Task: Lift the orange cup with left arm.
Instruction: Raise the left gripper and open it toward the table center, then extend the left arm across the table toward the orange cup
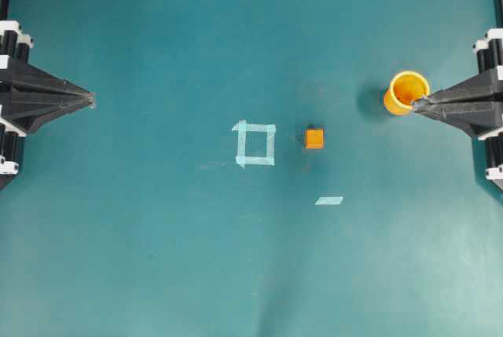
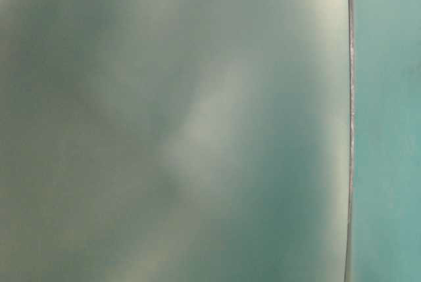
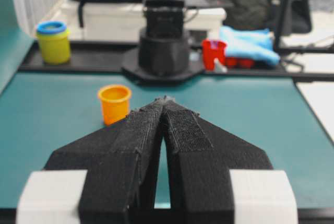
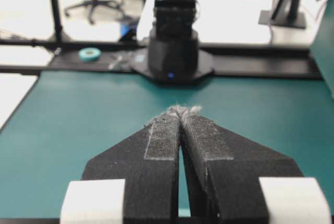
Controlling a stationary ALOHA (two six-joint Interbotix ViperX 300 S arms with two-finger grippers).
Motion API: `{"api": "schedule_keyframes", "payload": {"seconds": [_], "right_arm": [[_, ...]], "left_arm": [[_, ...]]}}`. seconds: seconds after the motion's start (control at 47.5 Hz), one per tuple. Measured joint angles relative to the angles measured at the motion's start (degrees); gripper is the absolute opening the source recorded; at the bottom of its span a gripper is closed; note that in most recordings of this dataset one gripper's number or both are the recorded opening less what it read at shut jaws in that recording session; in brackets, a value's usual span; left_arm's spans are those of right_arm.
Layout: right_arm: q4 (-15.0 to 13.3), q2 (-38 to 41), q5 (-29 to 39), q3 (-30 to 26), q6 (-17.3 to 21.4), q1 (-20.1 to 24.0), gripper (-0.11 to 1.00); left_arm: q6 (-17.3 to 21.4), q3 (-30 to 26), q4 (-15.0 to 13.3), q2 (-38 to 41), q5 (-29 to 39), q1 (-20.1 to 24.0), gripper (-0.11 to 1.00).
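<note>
You see the small round orange plastic cup (image 1: 407, 92), smooth and a little glossy, with a lighter yellow rim; inside, the plastic looks slightly translucent. The small orange cube (image 1: 314, 138) looks matt, and its material you cannot tell. The teal table mat (image 1: 157, 258) is matt and has soft creases. On it, the pale tape square (image 1: 255, 144) and the short pale tape strip (image 1: 329, 200) look like thin matt paper tape. The left black gripper (image 3: 164, 100) has rough, grainy pads, and the right black gripper (image 4: 181, 110) has rough pads fraying into grey fluff at the tips.
</note>
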Motion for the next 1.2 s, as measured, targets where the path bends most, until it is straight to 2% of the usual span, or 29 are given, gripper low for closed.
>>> {"api": "schedule_keyframes", "payload": {"seconds": [0.063, 0.231, 0.442, 0.652, 0.8, 1.094, 1.199], "right_arm": [[0.00, 0.18, 0.18, -0.09, -0.18, 0.00, 0.00], [0.00, 0.79, 2.37, -1.32, -0.35, 0.00, 0.00], [0.00, 1.05, 2.90, -1.49, -0.35, 0.00, 0.00], [0.00, 1.05, 2.99, -1.58, -0.26, 0.00, 0.00], [0.00, 1.05, 2.99, -1.58, -0.26, 0.00, 0.00], [0.00, 1.05, 2.99, -1.58, -0.26, 0.00, 0.00], [0.00, 1.05, 2.99, -1.49, -0.18, 0.00, 0.00]], "left_arm": [[0.26, 0.00, 0.09, -0.09, 1.93, 0.00, 0.03], [-0.18, 0.00, 0.35, 0.09, 6.33, -0.09, -0.01], [-0.88, -0.09, 0.35, 0.00, 6.86, 2.02, 0.00], [-1.23, -0.09, 0.35, 1.49, 6.86, 3.69, 0.11], [-1.23, -0.18, 0.35, 5.19, 6.77, 3.69, 0.19], [-1.32, -3.69, 0.35, 16.35, 3.34, 3.69, 0.25], [-1.32, -5.80, 0.35, 20.74, 2.90, 3.78, 0.33]]}}
